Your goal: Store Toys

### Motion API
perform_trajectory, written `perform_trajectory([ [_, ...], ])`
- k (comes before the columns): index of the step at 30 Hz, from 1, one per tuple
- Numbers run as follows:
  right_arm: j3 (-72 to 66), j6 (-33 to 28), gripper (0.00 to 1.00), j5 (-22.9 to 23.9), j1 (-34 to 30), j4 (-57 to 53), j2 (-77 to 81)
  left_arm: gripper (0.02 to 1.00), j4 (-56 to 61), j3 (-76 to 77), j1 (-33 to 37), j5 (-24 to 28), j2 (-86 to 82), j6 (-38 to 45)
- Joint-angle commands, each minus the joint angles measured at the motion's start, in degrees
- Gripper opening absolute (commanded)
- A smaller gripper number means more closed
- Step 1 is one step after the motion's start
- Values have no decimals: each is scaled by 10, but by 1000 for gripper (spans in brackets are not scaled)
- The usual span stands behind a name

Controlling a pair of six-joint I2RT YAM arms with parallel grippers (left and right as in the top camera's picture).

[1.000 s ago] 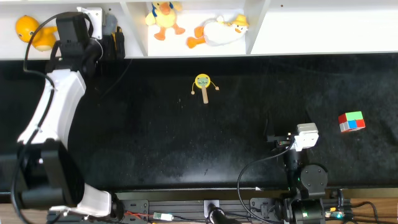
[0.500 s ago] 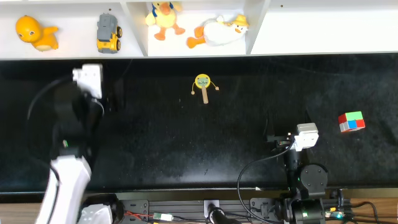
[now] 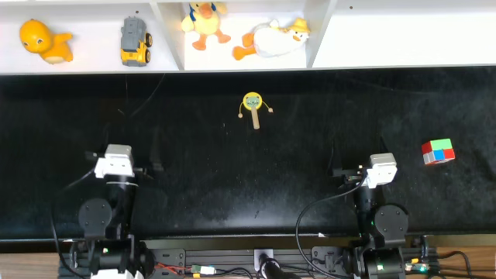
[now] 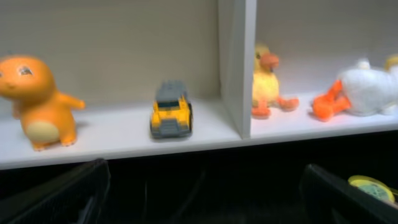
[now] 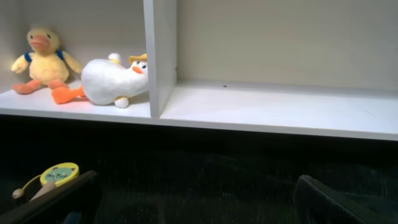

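The rattle (image 3: 253,104) lies flat on the black counter (image 3: 232,178) at upper centre of the top view, just below the shelf (image 3: 387,46). It is a yellow disc on a pale stick, with small beads at its sides. The cube (image 3: 438,151), red, green and blue, sits at mid right. The figure (image 3: 45,39), truck (image 3: 133,40), duck (image 3: 205,23) and goose (image 3: 271,39) are stored along the top. This looks like a gap between toys. Next, I judge, an arm must reach a loose toy and close on it, and the rattle's thin stick calls for a low approach. The left end effector (image 4: 205,171) and right end effector (image 5: 198,180), at lower left and lower right, are both wide and empty.
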Motion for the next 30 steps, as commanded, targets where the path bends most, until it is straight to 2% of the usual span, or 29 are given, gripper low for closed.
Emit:
perform_trajectory([
  [1,-8,4,996,-4,-1,2,-5,998,-80,-4,-11,3,-85,9],
  [8,-8,4,996,-4,-1,2,-5,998,-276,-4,-11,4,-202,7],
  [30,-8,4,996,-4,-1,2,-5,998,-269,-4,-30,6,-210,9],
])
